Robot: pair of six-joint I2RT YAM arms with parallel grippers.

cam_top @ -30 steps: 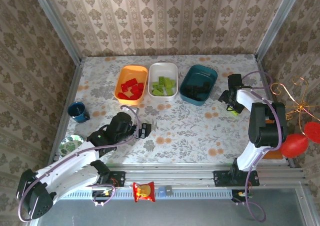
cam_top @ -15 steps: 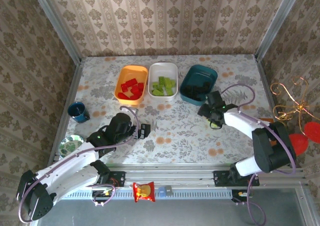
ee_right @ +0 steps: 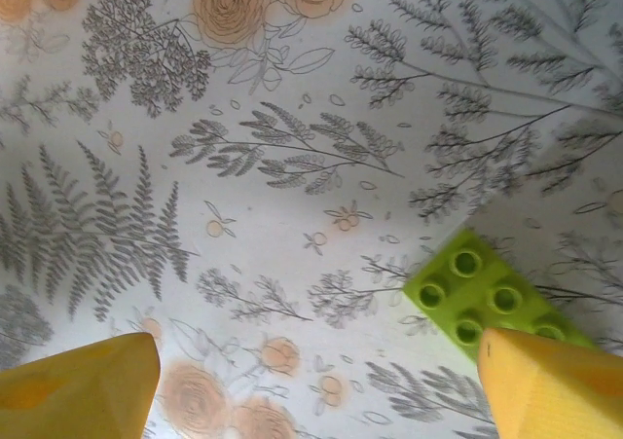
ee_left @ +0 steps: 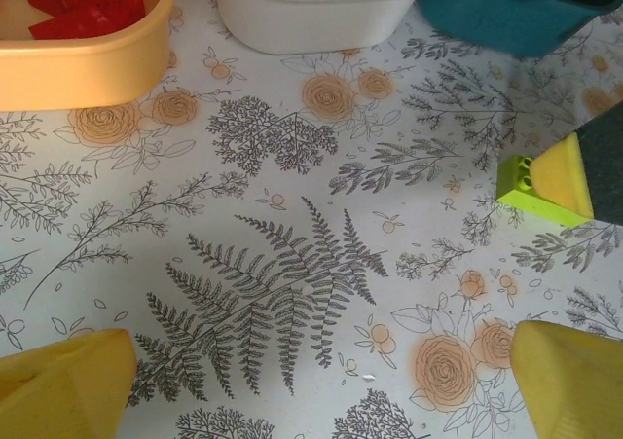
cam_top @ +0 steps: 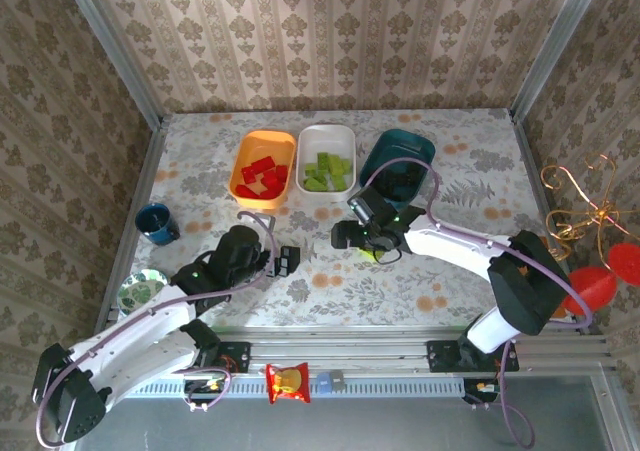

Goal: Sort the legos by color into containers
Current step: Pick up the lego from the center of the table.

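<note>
Looking down from the top camera, three shallow trays stand in a row at the far side of the flower-printed table (cam_top: pixel 450 271). The orange plastic tray (cam_top: pixel 262 135) holds small red plastic bricks (cam_top: pixel 262 176) and the white plastic tray (cam_top: pixel 327 128) holds lime green plastic bricks (cam_top: pixel 327 171). The contents of the dark teal plastic tray (cam_top: pixel 405 137) are too dark to make out. The right arm reaches leftward across the table. The right gripper (cam_top: pixel 365 246) hangs on the near side of the white and teal trays, with a single lime green brick (cam_top: pixel 368 254) at its tip. The left gripper (cam_top: pixel 288 261) sits over bare cloth, nearer than the orange tray and apart from it. A small round blue cup (cam_top: pixel 155 223) stands near the left edge. A red-and-yellow snack packet (cam_top: pixel 288 381) lies on the rail between the arm bases.

From the left wrist, the left gripper's yellow pads (ee_left: pixel 63 385) sit in the bottom corners, spread wide, with only cloth between them. The three trays' walls line the top edge. At the right, the single lime green brick (ee_left: pixel 526 181) touches a yellow pad of the right gripper.

From the right wrist, the pads (ee_right: pixel 78 385) stand far apart, clamping nothing. The single lime green brick (ee_right: pixel 472 293), studs toward the camera, lies against the right-hand pad in the picture, with one corner hidden behind it. Whether it rests on the cloth or clings to the pad, I cannot tell.
</note>
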